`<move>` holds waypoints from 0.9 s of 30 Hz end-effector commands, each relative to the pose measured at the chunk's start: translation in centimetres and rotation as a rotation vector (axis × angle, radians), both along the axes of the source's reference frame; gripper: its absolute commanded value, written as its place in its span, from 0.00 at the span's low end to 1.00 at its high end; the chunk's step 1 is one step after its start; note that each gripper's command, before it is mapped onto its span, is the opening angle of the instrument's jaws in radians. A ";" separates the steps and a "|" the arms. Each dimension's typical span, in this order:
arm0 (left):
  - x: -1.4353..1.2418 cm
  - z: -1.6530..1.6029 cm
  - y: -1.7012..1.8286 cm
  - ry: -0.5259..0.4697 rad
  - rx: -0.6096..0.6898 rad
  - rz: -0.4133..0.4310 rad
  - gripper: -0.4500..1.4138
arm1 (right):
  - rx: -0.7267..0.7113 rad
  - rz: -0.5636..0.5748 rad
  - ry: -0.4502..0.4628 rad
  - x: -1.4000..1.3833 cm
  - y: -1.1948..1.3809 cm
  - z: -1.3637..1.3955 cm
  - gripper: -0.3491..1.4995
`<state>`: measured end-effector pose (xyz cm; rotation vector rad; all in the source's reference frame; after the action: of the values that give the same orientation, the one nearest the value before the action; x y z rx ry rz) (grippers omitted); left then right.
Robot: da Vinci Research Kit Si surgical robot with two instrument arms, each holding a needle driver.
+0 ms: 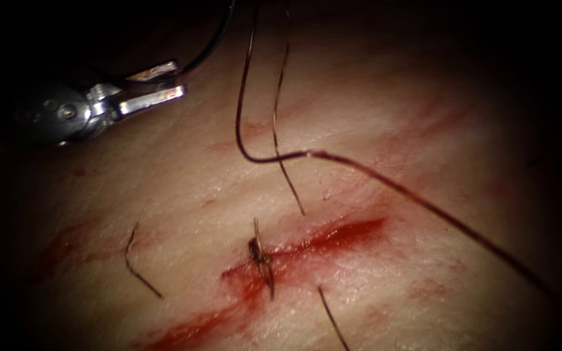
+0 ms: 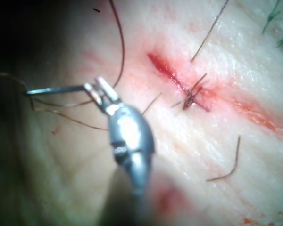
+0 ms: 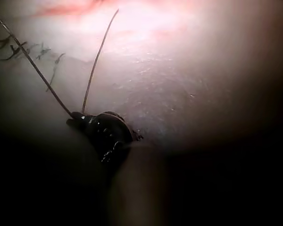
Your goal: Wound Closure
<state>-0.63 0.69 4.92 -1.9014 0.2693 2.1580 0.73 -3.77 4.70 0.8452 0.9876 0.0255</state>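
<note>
My left tool (image 1: 164,83) hangs over the tissue (image 1: 183,188) to the left of the cut (image 1: 346,233). Its jaws are shut on the dark curved needle (image 1: 209,45) near one end. The needle is out of the tissue; in the left wrist view it sticks out sideways (image 2: 56,89) from the left tool (image 2: 100,89). A tied stitch (image 1: 260,255) crosses the cut. Long thread (image 1: 391,185) loops over the tissue and runs off to the right. In the right wrist view, my right tool (image 3: 75,117) is shut on the thread (image 3: 37,70).
Red fluid (image 1: 190,325) streaks the tissue along the cut. A short cut end of thread lies loose left of the cut (image 1: 141,263); a long thread runs out of view below it (image 1: 332,317). The stitch (image 2: 191,96) and the cut (image 2: 162,68) lie beyond the left tool's jaws.
</note>
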 end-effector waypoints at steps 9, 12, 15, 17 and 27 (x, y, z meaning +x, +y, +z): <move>-0.06 0.07 -0.01 -0.001 0.000 0.000 0.00 | -0.188 0.161 -0.015 -0.04 0.06 0.12 0.91; -0.06 0.07 -0.01 -0.001 0.000 0.000 0.00 | -0.276 0.246 -0.059 -0.12 0.35 0.29 0.99; -0.06 0.07 -0.01 -0.001 0.000 0.000 0.00 | -0.318 0.265 -0.082 -0.37 0.80 0.47 0.99; -0.06 0.07 -0.01 -0.001 0.000 0.000 0.00 | -0.327 0.269 -0.089 -0.46 1.02 0.52 0.99; -0.08 0.07 -0.02 0.001 -0.001 -0.002 0.00 | -0.419 0.397 -0.012 -0.31 1.96 0.94 0.96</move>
<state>-0.66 0.69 4.93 -1.8988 0.2718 2.1583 0.34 -1.79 5.56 0.2584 1.0811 0.1654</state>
